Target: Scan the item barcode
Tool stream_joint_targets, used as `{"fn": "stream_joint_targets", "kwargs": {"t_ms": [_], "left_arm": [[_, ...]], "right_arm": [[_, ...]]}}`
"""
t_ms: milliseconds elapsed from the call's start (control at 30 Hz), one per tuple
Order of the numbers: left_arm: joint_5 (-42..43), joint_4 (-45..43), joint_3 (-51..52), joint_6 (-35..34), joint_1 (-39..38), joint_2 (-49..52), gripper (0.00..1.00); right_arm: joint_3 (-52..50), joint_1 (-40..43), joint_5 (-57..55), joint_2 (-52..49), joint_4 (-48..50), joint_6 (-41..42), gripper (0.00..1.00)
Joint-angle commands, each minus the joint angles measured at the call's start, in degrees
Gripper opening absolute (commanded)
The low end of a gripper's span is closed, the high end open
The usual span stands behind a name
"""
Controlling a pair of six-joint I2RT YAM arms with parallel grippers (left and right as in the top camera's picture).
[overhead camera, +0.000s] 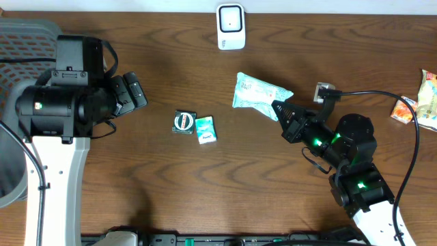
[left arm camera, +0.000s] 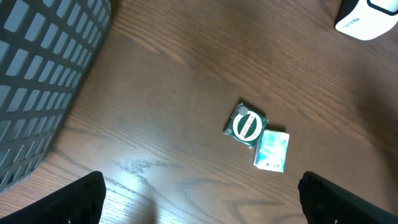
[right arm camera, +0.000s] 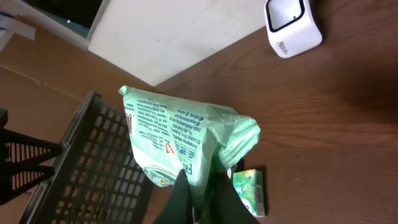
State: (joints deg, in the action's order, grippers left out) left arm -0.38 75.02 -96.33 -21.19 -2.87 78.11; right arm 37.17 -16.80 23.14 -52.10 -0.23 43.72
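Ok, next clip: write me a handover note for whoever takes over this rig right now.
Left end effector: open, holding nothing, by the grey basket.
Right end effector: shut on the green packet, pinching one end.
White scanner: at the table's far edge, apart from the packet.
Square green-black item and teal box: side by side mid-table, untouched.
Done: packet grasped.
Left: carry it to the scanner and present its barcode.
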Motion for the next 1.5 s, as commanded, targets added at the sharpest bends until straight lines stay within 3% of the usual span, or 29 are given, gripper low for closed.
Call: {"fn": "stream_joint_targets", "kwargs": {"t_ms": [0,367,600,700,900,1033,1467], "left_arm": [[-0.72,0.22,-0.13,-0.68,0.17,-0.26,0.98],[-0.72,0.22,-0.13,-0.68,0.17,-0.26,0.98],[-0.72,0.22,-0.13,-0.68,0.17,-0.26,0.97],[-0.72,0.22,-0.13,-0.68,0.17,-0.26,0.98],[-0.72,0.22,-0.13,-0.68,0.17,-0.26,0.98],[-0.72,0.22,-0.13,-0.68,0.2,-0.26,0.98],[-0.72,0.22,-0.13,-0.68,0.17,-0.26,0.98]], "right_arm": [[2.12,-0.46,-0.61,0.33,0.09,-1.16,0.01],[2.47,-0.55,-3.02,-4.7,0.0,-1.27,0.01],[5.9,-0.48,-8.41,-14.32,-4.83,-8.13,0.01],[11.47,-0.44,-14.27,-19.12,-11.63,-13.94,0.01],[26.97,-0.5,-38.12,-29.46,-29.35,-26.91,0.01],[31.19,-0.57,-49.37,-36.13,-34.16,-32.48,0.01],[31.19,-7.96,-49.09,-49.31,-35.71,-33.75,0.01]]}}
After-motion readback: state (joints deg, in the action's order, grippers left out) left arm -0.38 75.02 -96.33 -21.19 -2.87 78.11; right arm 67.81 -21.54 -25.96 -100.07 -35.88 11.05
